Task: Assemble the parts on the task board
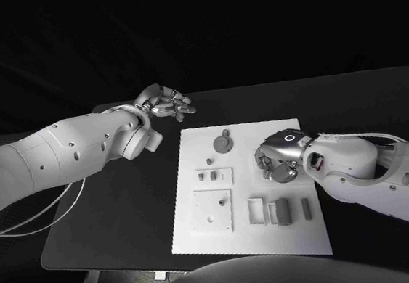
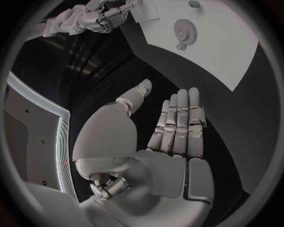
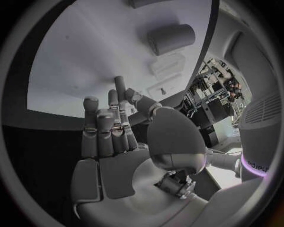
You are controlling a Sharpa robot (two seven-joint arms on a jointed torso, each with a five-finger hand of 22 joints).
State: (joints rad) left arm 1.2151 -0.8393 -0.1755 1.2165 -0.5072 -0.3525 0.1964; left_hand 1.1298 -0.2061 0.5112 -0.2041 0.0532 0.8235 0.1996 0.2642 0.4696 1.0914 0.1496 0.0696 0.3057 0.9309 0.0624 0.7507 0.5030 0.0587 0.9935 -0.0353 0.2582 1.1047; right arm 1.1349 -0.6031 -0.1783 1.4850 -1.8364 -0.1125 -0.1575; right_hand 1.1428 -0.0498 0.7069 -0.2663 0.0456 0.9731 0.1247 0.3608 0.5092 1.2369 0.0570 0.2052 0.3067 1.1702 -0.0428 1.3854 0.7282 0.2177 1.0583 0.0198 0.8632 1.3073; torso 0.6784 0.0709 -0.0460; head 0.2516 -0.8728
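Task board (image 1: 208, 240): white plate lying flat mid-desk, long side running away from the robot.
Near end of board: small grey parts (image 1: 283, 211) lying loose in a row, just beside a rectangular frame piece (image 1: 256, 211); a square plate (image 1: 212, 207) with small holes sitting to their left. Nothing looking seated here.
Mid board: a smaller block (image 1: 214, 176) with pegs standing in it.
Right hand (image 1: 275, 160): hovering over the board's right edge at mid length, fingers part-curled and apart, holding a small grey cylinder between thumb and fingers. A cylinder part (image 3: 171, 38) is lying on the board beyond its fingertips.
Far end of board: a gear (image 1: 224, 143) lying flat with a small round piece (image 1: 227, 132) touching its rim; same gear showing in the left wrist view (image 2: 182, 30).
Left hand (image 1: 164, 104): hanging over the bare desk (image 1: 121, 214) past the board's far left corner, fingers straight and side by side, thumb apart, gripping nothing (image 2: 177, 125).
Progress: reading this as early. Most parts are lying loose, only the right hand is carrying anything, so picking and seating is nearly all left.
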